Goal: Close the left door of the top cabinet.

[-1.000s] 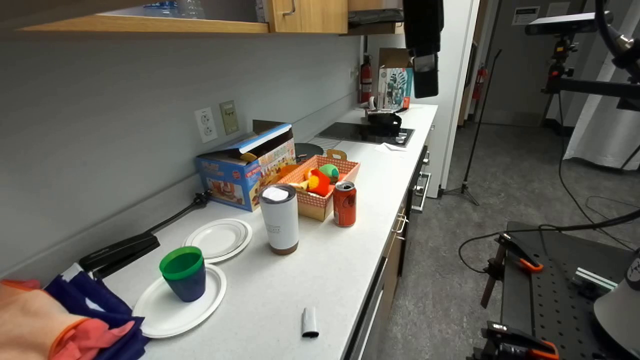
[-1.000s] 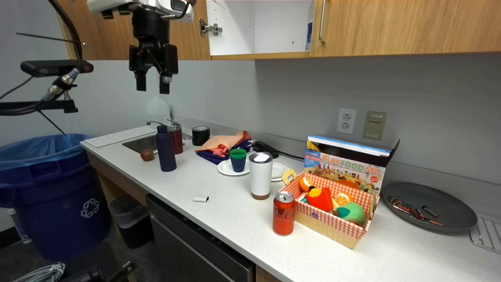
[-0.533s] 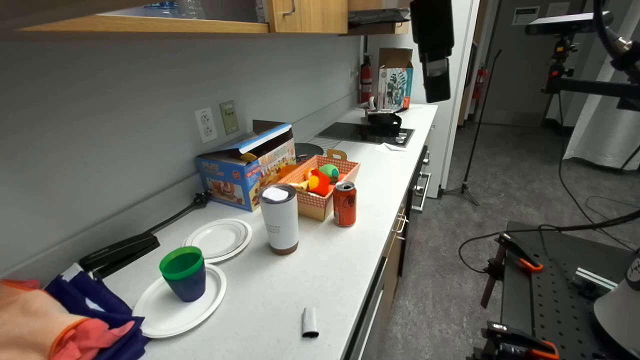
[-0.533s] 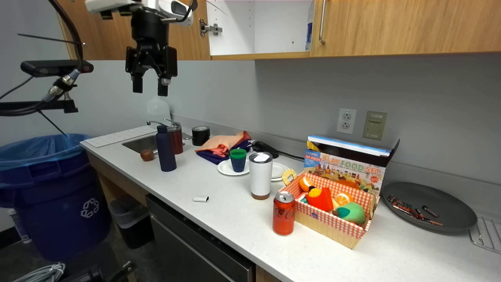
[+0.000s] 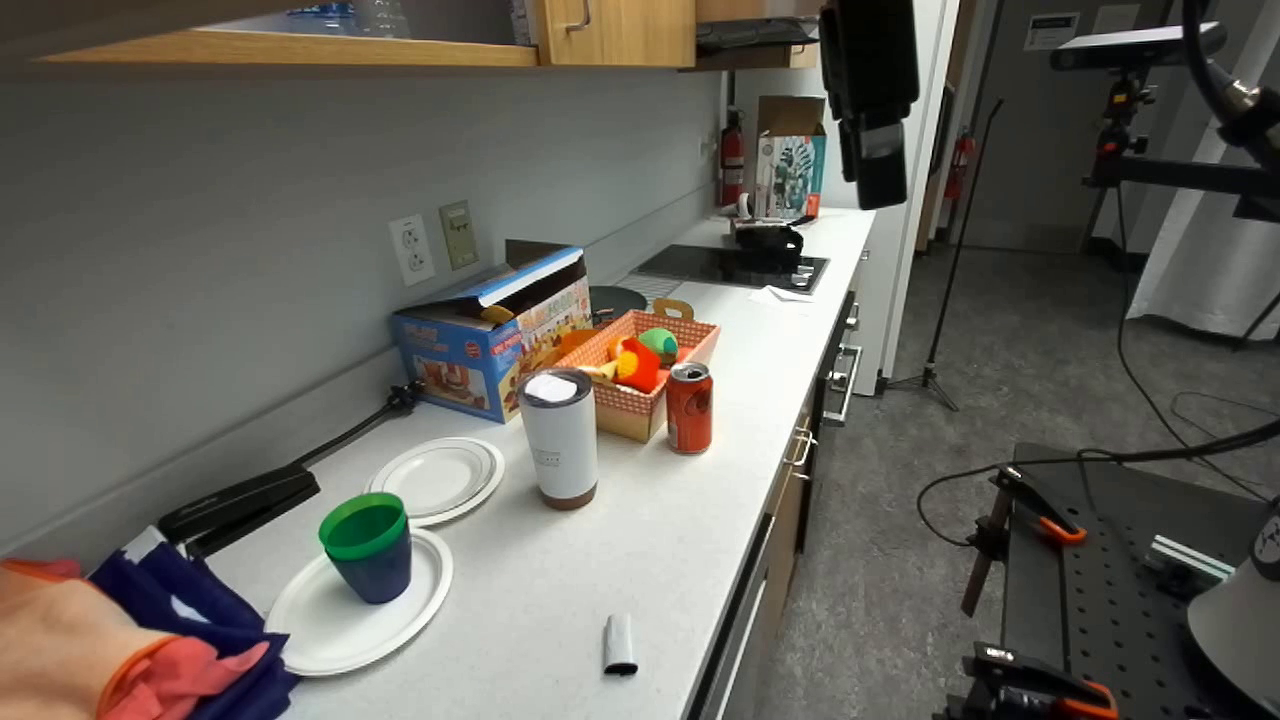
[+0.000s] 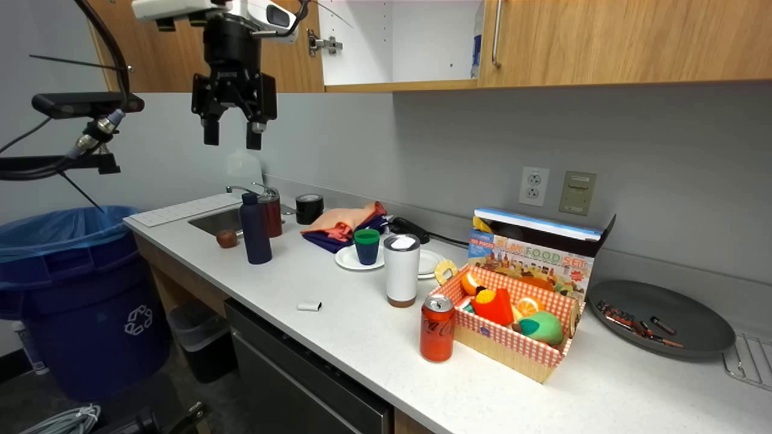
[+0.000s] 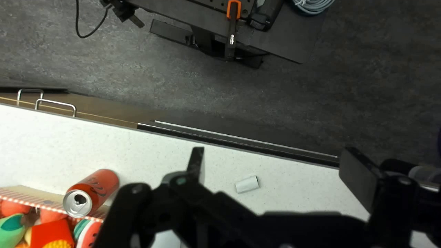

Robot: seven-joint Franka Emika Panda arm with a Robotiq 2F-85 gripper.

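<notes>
The top cabinet [image 6: 422, 86] of light tan wood hangs on the wall; it also shows in an exterior view [image 5: 300, 50]. Its left door [image 6: 166, 57] stands open, swung out from the hinge beside the white interior. The arm covers part of the door, and the door's top is out of frame. The right door [image 6: 627, 42] is shut, with a vertical metal handle. My gripper [image 6: 232, 138] points down, open and empty, its fingertips below the level of the door's bottom edge. In the wrist view the fingers [image 7: 272, 155] are wide apart above the counter, with nothing between them.
The white counter [image 6: 362, 337] below holds a white tumbler [image 6: 401, 271], a red can [image 6: 437, 328], a basket of toy food [image 6: 512, 343], a dark bottle [image 6: 256, 232] and a small white tube [image 6: 309, 306]. A camera on a stand [image 6: 87, 103] is at the left.
My gripper has moved slightly down and away from the wall, rightward in an exterior view. It stays open. The cabinet doors and counter items have not moved.
</notes>
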